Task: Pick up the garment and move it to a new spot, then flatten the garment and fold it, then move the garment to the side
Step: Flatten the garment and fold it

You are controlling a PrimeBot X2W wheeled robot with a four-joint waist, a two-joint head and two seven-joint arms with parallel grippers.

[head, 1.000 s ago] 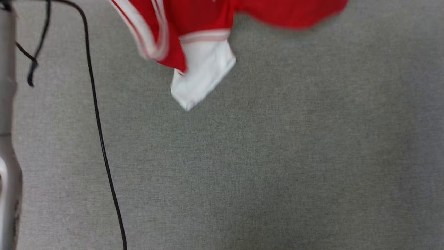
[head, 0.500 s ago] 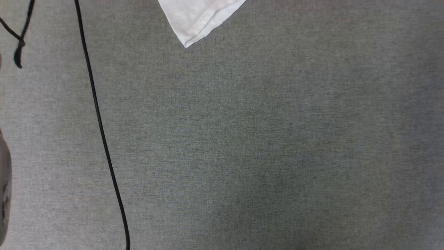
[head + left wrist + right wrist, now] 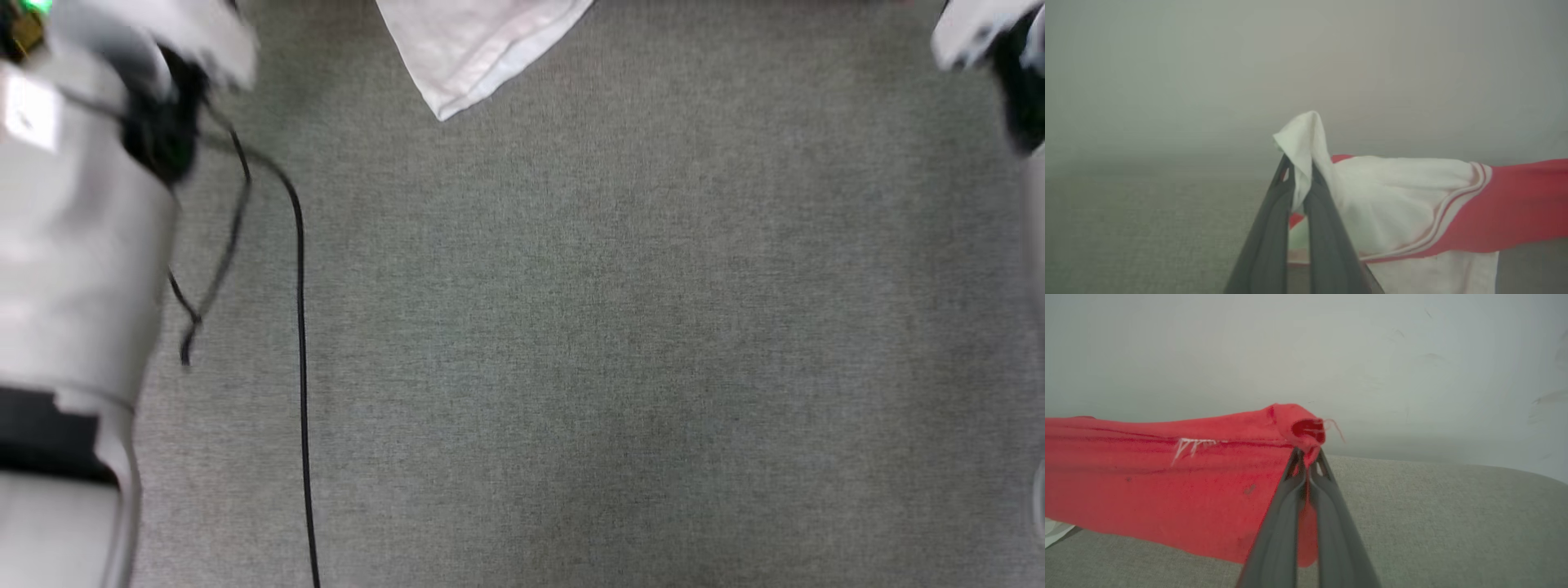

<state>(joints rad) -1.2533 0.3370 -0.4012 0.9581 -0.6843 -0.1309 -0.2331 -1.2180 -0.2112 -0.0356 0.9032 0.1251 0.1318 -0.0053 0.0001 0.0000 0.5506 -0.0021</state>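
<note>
Red garment (image 3: 1167, 490) aloft: left jaws pinch white sleeve (image 3: 1396, 200), right jaws pinch red edge (image 3: 1300, 424).

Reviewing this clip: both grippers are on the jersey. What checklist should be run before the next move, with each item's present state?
1. Left gripper grip: ok, shut on a fold of white sleeve.
2. Right gripper grip: ok, shut on a red edge of the garment.
3. Cloth spread evenly between the two grips: cannot tell; each wrist view shows it running sideways from the fingers, but not the whole span.
4. Landing area: ok, the grey surface lies open in the head view.
5. Black cable: not ok, it lies across the left side of that surface.
6. White sleeve tip off the surface: cannot tell.
</note>
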